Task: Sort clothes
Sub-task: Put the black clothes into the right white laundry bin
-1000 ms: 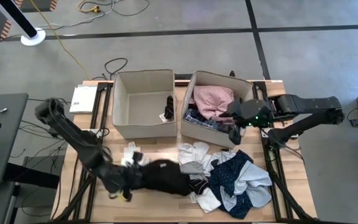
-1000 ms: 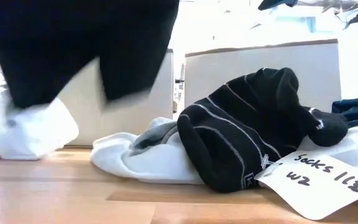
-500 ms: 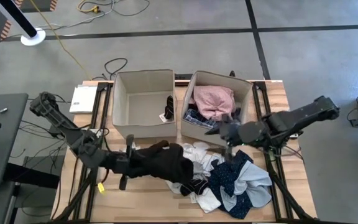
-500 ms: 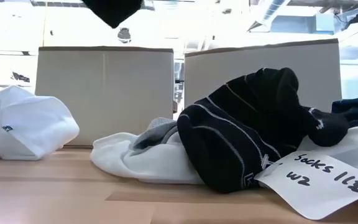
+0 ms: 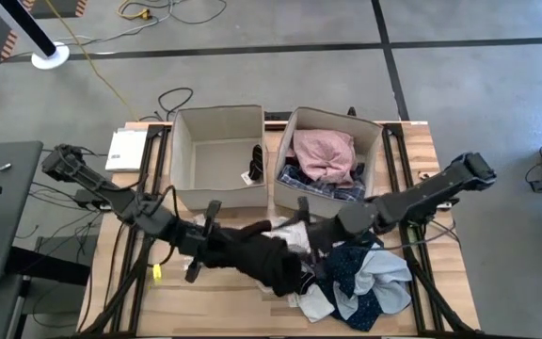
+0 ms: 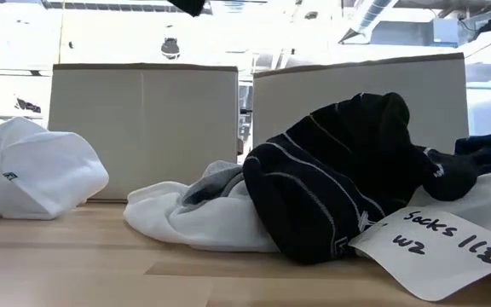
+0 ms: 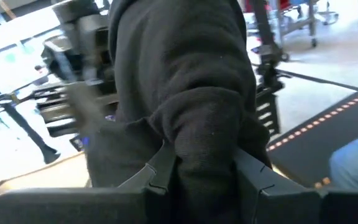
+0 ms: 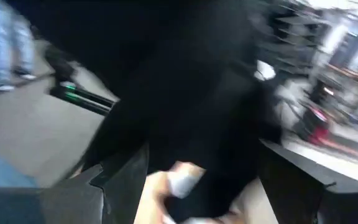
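Note:
My left gripper (image 5: 209, 243) is shut on a black garment (image 5: 258, 256), which hangs in the air over the table's middle; only its lowest tip (image 6: 190, 6) shows in the low view. My right gripper (image 5: 311, 235) is open at the garment's right end, its fingers (image 8: 124, 182) standing on either side of the black cloth (image 8: 191, 93). The pile of clothes lies at the near right: white pieces (image 5: 299, 229), a navy dotted one (image 5: 354, 268) and a light blue one (image 5: 386, 282). A pink garment (image 5: 324, 151) lies in the right beige box (image 5: 285, 141). My left gripper pinches a bunched fold of the black garment (image 7: 194, 155) between its two fingers (image 7: 161, 169), coming level from the table's left side. The cloth is lifted clear of the table and sags slack beyond the fingers. My right gripper: I cannot tell whether its fingers touch the black cloth.
The left beige box (image 5: 184, 151) holds a small black item (image 5: 255, 155). A black striped knit piece (image 6: 339, 196), a white garment (image 6: 32, 175) and a paper label (image 6: 450, 247) lie on the wooden table (image 6: 101, 264). A white device (image 5: 125, 149) sits at the far left.
My left gripper has risen and gone toward the far edge, tipping up to level, and has lifted the black garment off the table. My right gripper has swung from the right box toward the near left, to the garment's right end, still open.

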Controlling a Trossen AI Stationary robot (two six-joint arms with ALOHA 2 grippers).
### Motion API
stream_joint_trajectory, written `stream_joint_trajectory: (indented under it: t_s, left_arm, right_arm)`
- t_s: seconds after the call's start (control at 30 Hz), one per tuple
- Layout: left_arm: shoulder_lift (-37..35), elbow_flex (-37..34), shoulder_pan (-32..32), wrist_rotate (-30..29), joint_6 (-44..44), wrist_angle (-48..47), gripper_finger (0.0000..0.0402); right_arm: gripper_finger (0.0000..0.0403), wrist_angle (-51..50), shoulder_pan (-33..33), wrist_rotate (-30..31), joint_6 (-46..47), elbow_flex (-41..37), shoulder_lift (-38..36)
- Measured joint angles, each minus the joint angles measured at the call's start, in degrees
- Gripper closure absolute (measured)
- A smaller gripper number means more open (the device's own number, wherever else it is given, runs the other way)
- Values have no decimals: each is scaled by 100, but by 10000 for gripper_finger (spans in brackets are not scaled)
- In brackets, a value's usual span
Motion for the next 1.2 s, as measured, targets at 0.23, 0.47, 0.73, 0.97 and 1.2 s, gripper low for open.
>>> stream_joint_trajectory:
  t_s: [0.23, 0.47, 0.73, 0.97, 1.2]
  left_arm:
    - [0, 0, 477, 101, 33, 4, 321]
    - [-10, 9, 758, 332, 39, 94, 321]
    - [-15, 22, 902, 228, 252, 397, 321]
    - [83, 13, 917, -54, 753, 761, 321]
    - [518, 17, 921, -194, 994, 1070, 321]
  right_arm:
    - [87, 300, 93, -351, -110, 0, 285]
    - [15, 588, 130, -229, -395, -2, 261]
    - [17, 1521, 145, -311, -746, -7, 270]
    - [7, 2250, -16, -375, -793, -7, 523]
    - [8, 3139, -219, -430, -938, 0, 815]
